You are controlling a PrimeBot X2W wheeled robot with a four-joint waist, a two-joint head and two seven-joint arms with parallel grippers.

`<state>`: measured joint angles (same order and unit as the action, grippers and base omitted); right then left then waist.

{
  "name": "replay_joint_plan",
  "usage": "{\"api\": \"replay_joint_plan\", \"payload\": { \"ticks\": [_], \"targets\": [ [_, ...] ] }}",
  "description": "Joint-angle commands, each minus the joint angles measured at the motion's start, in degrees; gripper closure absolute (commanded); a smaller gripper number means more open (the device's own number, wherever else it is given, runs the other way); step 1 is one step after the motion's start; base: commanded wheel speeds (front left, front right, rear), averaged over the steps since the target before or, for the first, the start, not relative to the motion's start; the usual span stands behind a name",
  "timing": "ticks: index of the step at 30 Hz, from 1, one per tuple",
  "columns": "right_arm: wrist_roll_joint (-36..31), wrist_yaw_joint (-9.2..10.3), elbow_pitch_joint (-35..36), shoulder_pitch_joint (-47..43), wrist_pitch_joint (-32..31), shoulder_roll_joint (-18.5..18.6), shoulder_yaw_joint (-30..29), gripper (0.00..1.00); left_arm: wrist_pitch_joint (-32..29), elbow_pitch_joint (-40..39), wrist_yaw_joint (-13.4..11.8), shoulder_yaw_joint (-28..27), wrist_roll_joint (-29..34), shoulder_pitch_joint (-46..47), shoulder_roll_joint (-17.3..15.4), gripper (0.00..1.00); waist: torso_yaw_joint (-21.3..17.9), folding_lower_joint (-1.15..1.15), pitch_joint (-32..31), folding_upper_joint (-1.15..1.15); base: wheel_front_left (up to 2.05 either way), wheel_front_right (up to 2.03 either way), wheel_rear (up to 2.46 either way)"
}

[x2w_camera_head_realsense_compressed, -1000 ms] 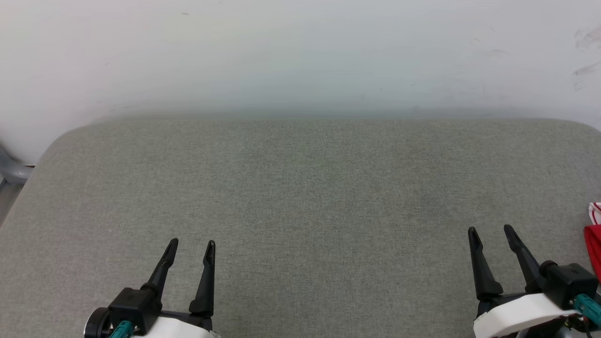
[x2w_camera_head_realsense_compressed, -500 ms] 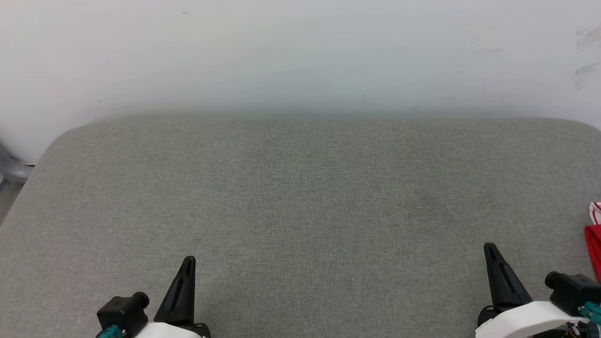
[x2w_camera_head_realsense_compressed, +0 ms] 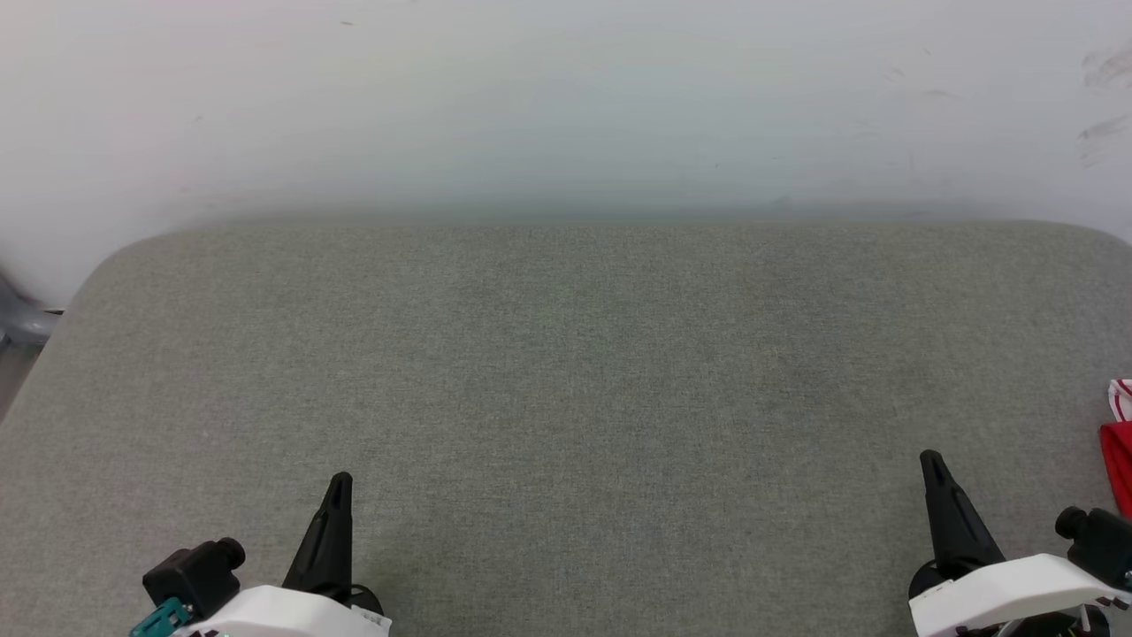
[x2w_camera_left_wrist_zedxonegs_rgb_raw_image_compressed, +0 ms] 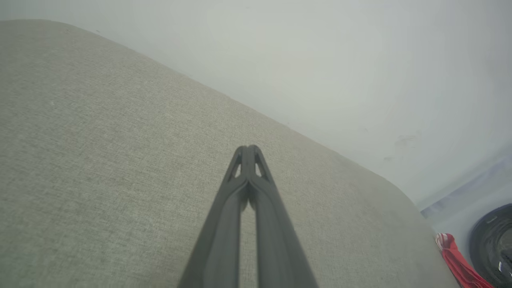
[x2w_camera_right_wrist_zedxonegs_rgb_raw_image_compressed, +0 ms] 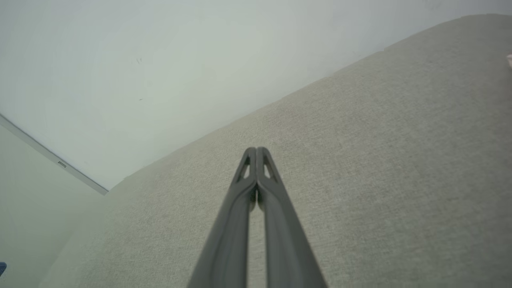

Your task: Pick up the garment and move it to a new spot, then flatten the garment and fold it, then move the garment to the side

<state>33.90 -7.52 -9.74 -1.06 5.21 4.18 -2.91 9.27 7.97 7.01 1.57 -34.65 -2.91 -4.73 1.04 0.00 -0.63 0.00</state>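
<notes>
A sliver of the red garment (x2w_camera_head_realsense_compressed: 1120,456) with red-and-white striped trim lies at the far right edge of the grey cushion in the head view; most of it is out of view. The left wrist view catches the garment (x2w_camera_left_wrist_zedxonegs_rgb_raw_image_compressed: 458,262) as a red strip at the cushion's far corner. My left gripper (x2w_camera_head_realsense_compressed: 339,485) hovers low at the front left, shut with nothing between its tips (x2w_camera_left_wrist_zedxonegs_rgb_raw_image_compressed: 249,149). At the front right, my right gripper (x2w_camera_head_realsense_compressed: 930,462) is shut and empty too, tips (x2w_camera_right_wrist_zedxonegs_rgb_raw_image_compressed: 256,150) touching, a short way left of the garment.
The grey fabric cushion (x2w_camera_head_realsense_compressed: 566,372) spans the whole work area, backed by a white wall (x2w_camera_head_realsense_compressed: 566,106). A grey object (x2w_camera_head_realsense_compressed: 18,318) sits off the cushion's left edge. A dark round object (x2w_camera_left_wrist_zedxonegs_rgb_raw_image_compressed: 494,240) stands beyond the garment in the left wrist view.
Both grippers went from open to shut and drew back toward the near edge. The garment has not moved.
</notes>
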Motion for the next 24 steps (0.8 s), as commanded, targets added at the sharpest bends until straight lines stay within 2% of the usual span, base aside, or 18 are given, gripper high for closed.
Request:
{"api": "replay_joint_plan", "payload": {
  "ticks": [1,24],
  "targets": [
    [2.93,0.01,0.4,1.93,-0.53,-0.08,-0.29,1.0,-0.54,-0.3,0.15,-0.42,-2.91,1.8,-0.18,1.0,-0.02,0.0,0.02,0.0,0.0,0.0,0.0],
    [20.04,0.02,-0.98,3.76,-4.0,-0.46,-1.35,1.0,-4.73,1.5,0.3,-2.19,-20.3,4.14,0.01,1.0,-0.25,0.0,0.19,0.0,0.0,0.0,0.0]
  ]
}}
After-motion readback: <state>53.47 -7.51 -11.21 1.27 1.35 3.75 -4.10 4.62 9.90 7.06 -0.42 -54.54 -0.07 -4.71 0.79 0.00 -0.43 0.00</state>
